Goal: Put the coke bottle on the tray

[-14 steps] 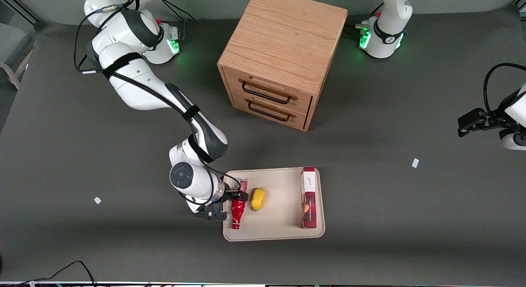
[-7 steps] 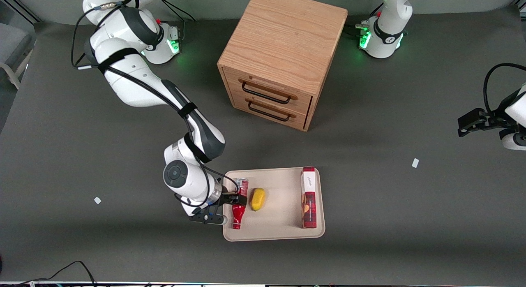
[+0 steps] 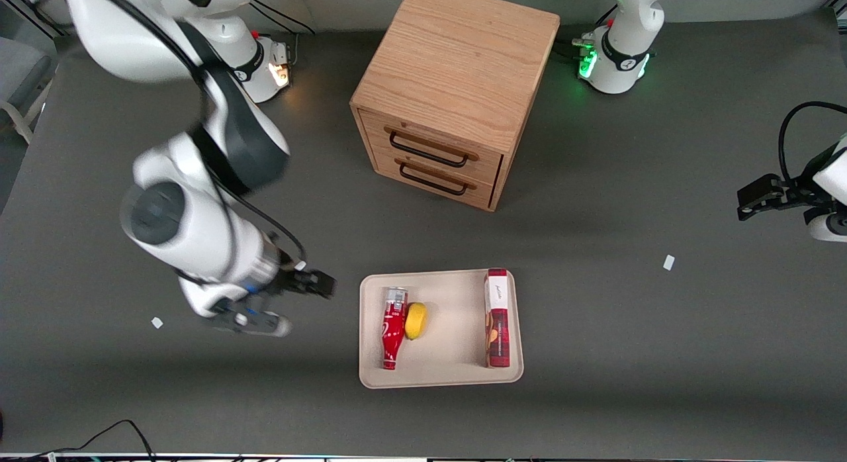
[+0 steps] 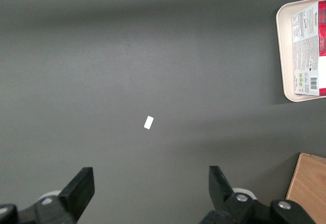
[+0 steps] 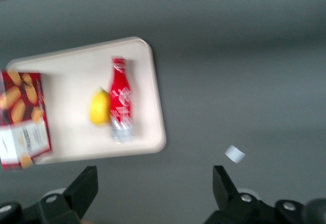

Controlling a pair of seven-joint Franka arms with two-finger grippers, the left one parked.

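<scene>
The coke bottle (image 3: 392, 327) lies on its side on the beige tray (image 3: 450, 376), near the tray's edge toward the working arm's end, its red cap pointing toward the front camera. It touches a yellow lemon (image 3: 415, 320). In the right wrist view the bottle (image 5: 121, 99) lies on the tray (image 5: 155, 89) beside the lemon (image 5: 100, 107). My right gripper (image 3: 321, 284) hangs above the bare table beside the tray, apart from the bottle. It is open and empty, and so it shows in the right wrist view (image 5: 155, 193).
A red-and-white box (image 3: 497, 318) lies on the tray at its edge toward the parked arm's end. A wooden drawer cabinet (image 3: 453, 94) stands farther from the front camera than the tray. Small white scraps (image 3: 157, 322) (image 3: 668, 262) lie on the table.
My gripper has pulled away off the tray toward the working arm's end, rising. The bottle stays lying on the tray against the lemon.
</scene>
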